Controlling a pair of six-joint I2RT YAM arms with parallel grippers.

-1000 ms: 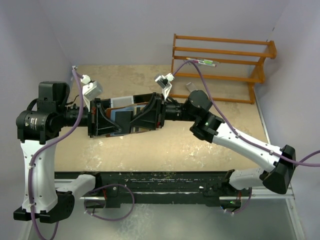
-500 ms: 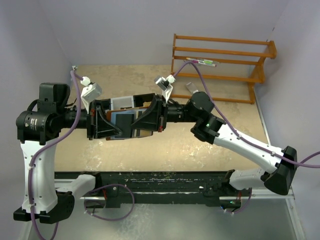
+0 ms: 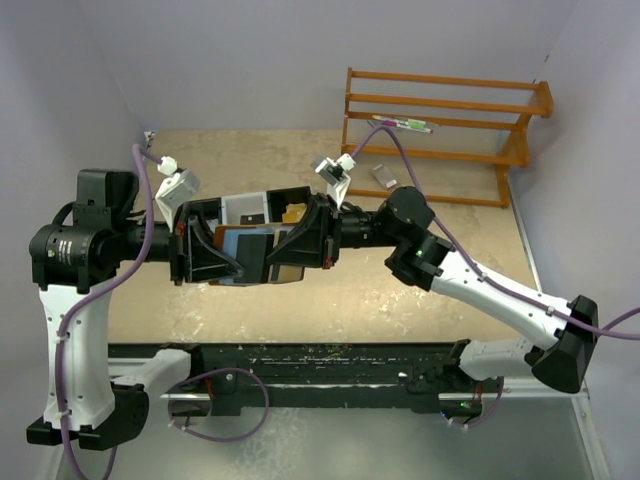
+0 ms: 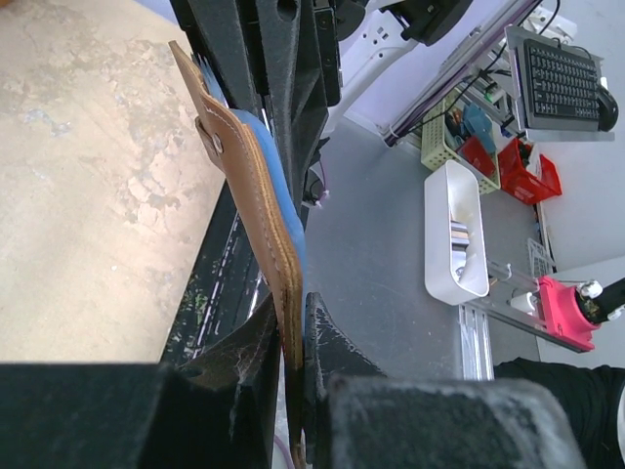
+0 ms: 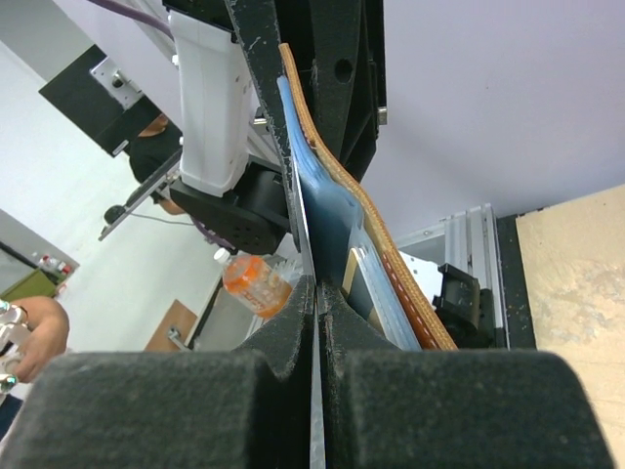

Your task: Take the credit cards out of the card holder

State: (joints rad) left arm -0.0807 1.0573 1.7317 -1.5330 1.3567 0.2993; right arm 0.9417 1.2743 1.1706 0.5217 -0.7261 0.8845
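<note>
Top external view puts the card holder (image 3: pixel 228 240) off the surface (image 3: pixel 350 295), strung between both arms a little left of centre, its long axis running left to right in line with the two grippers. Left wrist view shows the left gripper (image 4: pixel 293 337) nearly closed, pinching the brown leather edge of the holder between its fingers. Right wrist view shows the right gripper (image 5: pixel 315 303) fully closed on the edge of a thin dark grey sheet, which we take for one of the credit cards (image 5: pixel 322 210). A pale tan card (image 5: pixel 354 269) sits deeper in the pocket just beside it. So the card lies straight ahead of the right gripper, and we judge that it must slide out toward the robot's right, along that axis, while the left side anchors the leather. Behind the holder, on the surface, stands a black-and-white tray (image 3: pixel 245 205) with orange pieces (image 3: pixel 292 212). A wooden rack (image 3: pixel 440 110) is well apart at the far right, and nothing seems to block the pull.
</note>
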